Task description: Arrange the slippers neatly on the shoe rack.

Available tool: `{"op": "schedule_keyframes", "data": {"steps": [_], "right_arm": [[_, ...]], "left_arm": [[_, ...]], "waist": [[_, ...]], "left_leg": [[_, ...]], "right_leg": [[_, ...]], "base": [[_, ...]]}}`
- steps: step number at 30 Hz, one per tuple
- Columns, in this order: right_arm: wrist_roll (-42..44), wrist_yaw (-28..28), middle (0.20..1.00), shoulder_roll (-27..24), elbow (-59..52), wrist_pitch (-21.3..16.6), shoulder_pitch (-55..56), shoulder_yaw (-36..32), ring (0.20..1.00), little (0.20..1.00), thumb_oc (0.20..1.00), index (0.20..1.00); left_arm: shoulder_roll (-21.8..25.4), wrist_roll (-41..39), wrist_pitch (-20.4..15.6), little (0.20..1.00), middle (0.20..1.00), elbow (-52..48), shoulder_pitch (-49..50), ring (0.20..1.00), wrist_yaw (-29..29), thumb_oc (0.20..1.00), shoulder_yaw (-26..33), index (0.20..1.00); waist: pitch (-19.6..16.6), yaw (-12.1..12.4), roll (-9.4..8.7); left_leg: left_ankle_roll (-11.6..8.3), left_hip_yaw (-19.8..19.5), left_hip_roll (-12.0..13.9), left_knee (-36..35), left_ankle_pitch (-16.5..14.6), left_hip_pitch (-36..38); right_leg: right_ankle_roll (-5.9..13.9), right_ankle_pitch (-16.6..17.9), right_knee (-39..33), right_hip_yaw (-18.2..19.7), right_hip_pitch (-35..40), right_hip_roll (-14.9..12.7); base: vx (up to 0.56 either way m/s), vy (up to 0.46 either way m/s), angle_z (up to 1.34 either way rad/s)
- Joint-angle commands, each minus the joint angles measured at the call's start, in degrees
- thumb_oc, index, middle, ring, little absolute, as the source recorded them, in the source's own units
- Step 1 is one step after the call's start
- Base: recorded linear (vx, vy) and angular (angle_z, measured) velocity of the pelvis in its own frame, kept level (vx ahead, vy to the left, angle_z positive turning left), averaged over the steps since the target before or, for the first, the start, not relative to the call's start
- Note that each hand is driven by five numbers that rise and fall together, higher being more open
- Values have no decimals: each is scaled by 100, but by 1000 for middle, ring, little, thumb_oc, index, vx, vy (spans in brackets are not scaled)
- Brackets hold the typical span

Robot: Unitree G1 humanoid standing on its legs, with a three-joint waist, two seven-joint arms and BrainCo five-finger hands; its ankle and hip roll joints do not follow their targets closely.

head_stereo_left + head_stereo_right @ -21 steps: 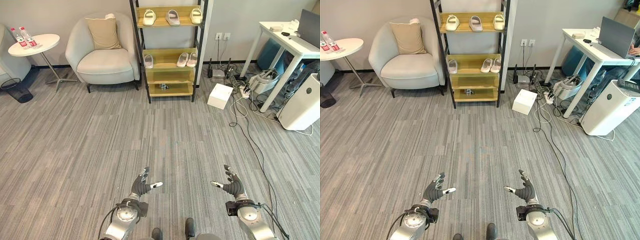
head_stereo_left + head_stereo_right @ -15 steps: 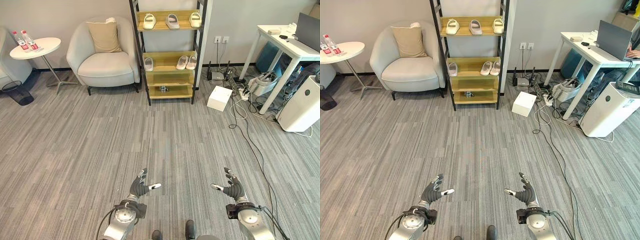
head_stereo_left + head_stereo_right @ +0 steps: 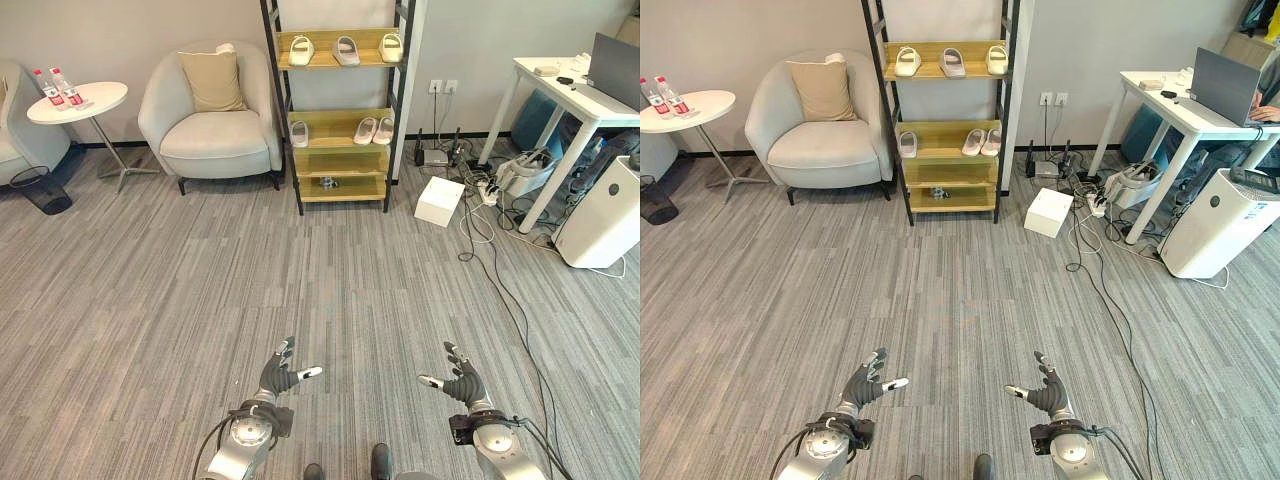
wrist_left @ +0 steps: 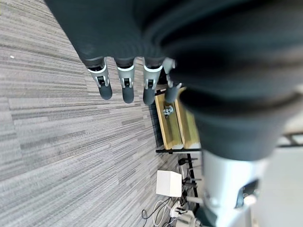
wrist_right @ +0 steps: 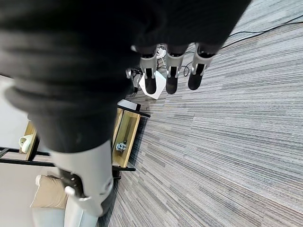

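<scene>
Grey carpet (image 3: 200,280) (striped) fronts shoe rack (image 3: 340,110).

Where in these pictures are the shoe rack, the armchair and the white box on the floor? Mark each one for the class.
shoe rack (image 3: 346,162), left eye view, on the front edge of a lower wooden shelf.
armchair (image 3: 214,131), left eye view, on the seat cushion.
white box (image 3: 1048,212), right eye view, on its top face.
</scene>
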Motion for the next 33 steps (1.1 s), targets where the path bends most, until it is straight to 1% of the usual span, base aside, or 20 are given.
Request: {"op": "schedule_keyframes", "data": {"steps": [1, 5, 8, 11, 13, 14, 16, 17, 18, 20, 21, 22, 23, 24, 25, 27, 28, 29, 30, 33], "right_arm": [[97, 31, 1000, -7, -151, -293, -369, -17, 1000, 1000, 1000, 1000], [33, 48, 1000, -2, -184, -271, -360, -2, 1000, 1000, 1000, 1000], [32, -15, 1000, -3, -262, -282, -403, -71, 1000, 1000, 1000, 1000], [26, -25, 1000, -33, -285, -271, -432, -84, 1000, 1000, 1000, 1000], [-64, -29, 1000, -70, -305, -258, -461, -37, 1000, 1000, 1000, 1000], [-58, -2, 1000, -114, -338, -248, -538, 64, 1000, 1000, 1000, 1000], [-55, -5, 1000, -113, -318, -240, -567, 80, 1000, 1000, 1000, 1000], [-105, -24, 1000, -137, -285, -194, -611, 52, 1000, 1000, 1000, 1000], [-120, 7, 1000, -123, -294, -180, -633, 39, 1000, 1000, 1000, 1000], [-164, -4, 1000, -74, -386, -168, -808, -25, 1000, 1000, 1000, 1000], [-164, 19, 1000, -55, -418, -167, -794, -48, 1000, 1000, 1000, 1000], [-161, 29, 1000, -48, -447, -158, -780, -69, 1000, 1000, 1000, 1000], [-146, 28, 1000, -68, -480, -155, -751, -97, 1000, 1000, 1000, 1000], [-145, 2, 1000, -87, -476, -149, -751, -126, 1000, 1000, 1000, 1000], [-145, 2, 1000, -88, -476, -149, -751, -126, 1000, 1000, 1000, 1000], [-170, -54, 1000, -34, -404, -101, -784, -117, 1000, 1000, 1000, 1000], [-170, -54, 1000, -35, -403, -101, -785, -117, 1000, 1000, 1000, 1000], [-198, -41, 1000, -6, -390, -69, -768, -93, 1000, 1000, 1000, 1000], [-232, -24, 1000, -2, -386, -67, -735, -76, 1000, 1000, 1000, 1000], [-250, 14, 1000, -45, -395, -83, -607, -50, 1000, 1000, 1000, 1000]], "left_arm": [[19, -183, -272, 1000, 1000, -73, -329, 1000, 7, 1000, 41, 1000], [41, -167, -258, 1000, 1000, -85, -289, 1000, -30, 1000, 43, 1000], [18, -158, -285, 1000, 1000, 23, -476, 1000, 17, 1000, 6, 1000], [28, -132, -315, 1000, 1000, -11, -505, 1000, 14, 1000, -15, 1000], [48, -79, -302, 1000, 1000, -83, -449, 1000, 37, 1000, 3, 1000], [168, -33, -284, 1000, 1000, -216, -366, 1000, 48, 1000, 101, 1000], [202, -66, -289, 1000, 1000, -279, -333, 1000, 42, 1000, 137, 1000], [244, -94, -280, 1000, 1000, -294, -260, 1000, 42, 1000, 210, 1000], [299, -111, -284, 1000, 1000, -367, -209, 1000, 27, 1000, 260, 1000], [437, -131, -264, 1000, 1000, -327, -107, 1000, -4, 1000, 447, 1000], [453, -98, -241, 1000, 1000, -277, -89, 1000, -3, 1000, 501, 1000], [462, -64, -240, 1000, 1000, -256, -67, 1000, -9, 1000, 531, 1000], [489, -60, -252, 1000, 1000, -241, -66, 1000, -43, 1000, 537, 1000], [504, -40, -255, 1000, 1000, -249, -84, 1000, -54, 1000, 524, 1000], [503, -40, -255, 1000, 1000, -249, -84, 1000, -54, 1000, 524, 1000], [503, 23, -224, 1000, 1000, -243, -199, 1000, -44, 1000, 487, 1000], [502, 23, -224, 1000, 1000, -242, -200, 1000, -44, 1000, 487, 1000], [486, 42, -245, 1000, 1000, -277, -252, 1000, -50, 1000, 480, 1000], [452, 13, -256, 1000, 1000, -268, -298, 1000, -54, 1000, 482, 1000], [341, -185, -309, 1000, 1000, -272, -299, 1000, -82, 1000, 470, 1000]], "waist": [[144, -58, -94], [180, -37, -118], [241, -77, -137], [240, -106, -126], [225, -124, -114], [295, -49, -171], [329, -22, -194], [421, 4, -249], [504, 14, -233], [728, -35, -159], [761, -53, -137], [786, -79, -131], [782, -124, -146], [796, -178, -139], [801, -181, -135], [850, -346, -194], [856, -347, -189], [837, -423, -219], [819, -462, -240], [681, -492, -282]], "left_leg": [[-288, 34, 207, -5, -437, 117], [-306, 38, 216, -5, -426, 74], [-384, 110, 226, -5, -266, -107], [-401, 149, 228, -5, -242, -177], [-359, 86, 221, -5, -340, -192], [-289, 79, 196, -5, -380, -147], [-261, 99, 170, -5, -392, -128], [-178, 129, 115, 57, -450, -178], [-132, 141, 104, 98, -468, -197], [25, 247, 108, 193, -600, -237], [31, 249, 108, 181, -626, -180], [13, 254, 108, 118, -679, -27], [-23, 267, 80, 50, -746, 145], [-58, 252, 85, 0, -823, 272], [-59, 249, 89, 0, -825, 277], [-156, 205, 89, -5, -1045, 558], [-158, 205, 95, -5, -1048, 565], [-230, 202, 115, -5, -1159, 697], [-279, 193, 136, -5, -1260, 811], [-377, 173, 223, -5, -1392, 1012]], "right_leg": [[604, -1049, 9, -2, 704, -570], [612, -1035, 9, -50, 700, -589], [628, -1008, 9, -225, 663, -641], [638, -993, 9, -278, 633, -641], [633, -1000, 9, -231, 547, -594], [639, -1035, 9, -86, 557, -606], [667, -1031, 9, -48, 566, -633], [725, -1038, 243, -10, 474, -711], [756, -1049, 664, 23, 230, -756], [1086, -911, 2271, 55, -753, -862], [1090, -847, 2559, 73, -951, -902], [1046, -796, 2520, 8, -1054, -954], [950, -705, 2109, -132, -1123, -1029], [911, -603, 1760, -253, -1162, -1035], [911, -600, 1752, -259, -1151, -1032], [967, -290, 903, -365, -1449, -1029], [966, -287, 894, -369, -1437, -1024], [1036, -147, 575, -493, -1564, -1054], [1048, -88, 518, -521, -1556, -1054], [948, -8, 418, -576, -1331, -1032]], "base": [[0, 0, 0], [0, 0, 0], [-54, 7, 7], [-23, 16, 34], [0, 40, 14], [45, 93, -11], [33, 98, -27], [-29, 112, -30], [-75, 211, -30], [-7, 240, -47], [167, 154, -21], [302, 17, 6], [358, -54, 1], [269, -70, -4], [266, -91, 3], [297, -98, -6], [326, -115, -19], [325, -144, -9], [389, -174, 3], [314, -182, 22]]}}
